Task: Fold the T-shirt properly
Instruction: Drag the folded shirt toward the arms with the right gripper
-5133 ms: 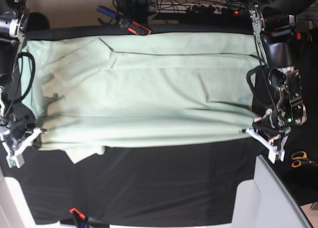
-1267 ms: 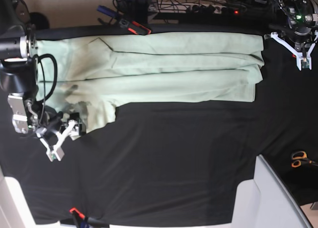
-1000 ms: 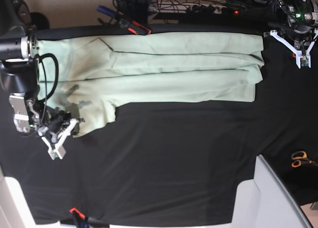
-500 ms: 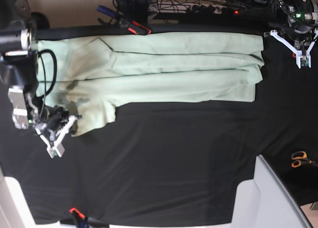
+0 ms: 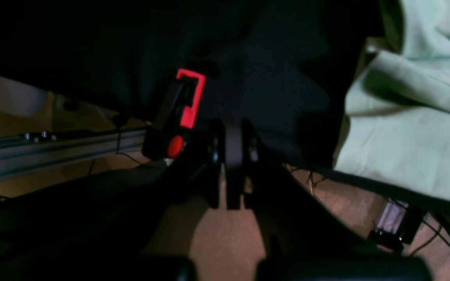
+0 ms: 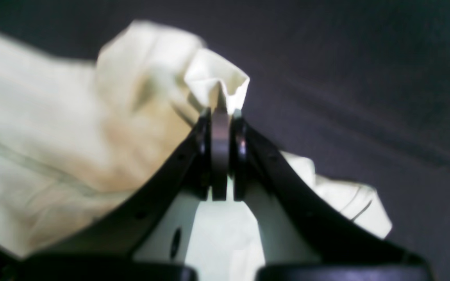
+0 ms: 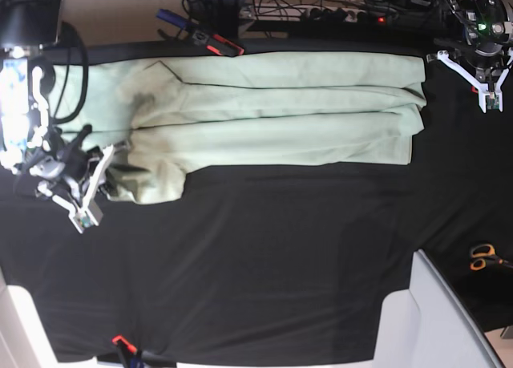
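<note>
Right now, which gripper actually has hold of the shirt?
The right gripper, shut on a bunched corner of the T-shirt. The left gripper hangs closed past the shirt's other end, holding nothing.

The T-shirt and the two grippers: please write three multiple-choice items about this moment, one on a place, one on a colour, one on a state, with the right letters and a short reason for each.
1. Where does the T-shirt lie in the base view?
A. along the top part of the table
B. on the scissors
C. in the bottom corner

2. What colour is the cloth that covers the table?
A. white
B. black
C. red

3. What does the right gripper do?
A. stands wide open above bare cloth
B. is shut on a fold of the T-shirt
C. holds the scissors

Answers:
1 A, the shirt stretches in a long band near the table's top edge.
2 B, dark cloth surrounds the shirt.
3 B, the right wrist view shows the jaws closed with pale fabric bunched between them; the left gripper is away from the shirt, near the table's corner.
</note>
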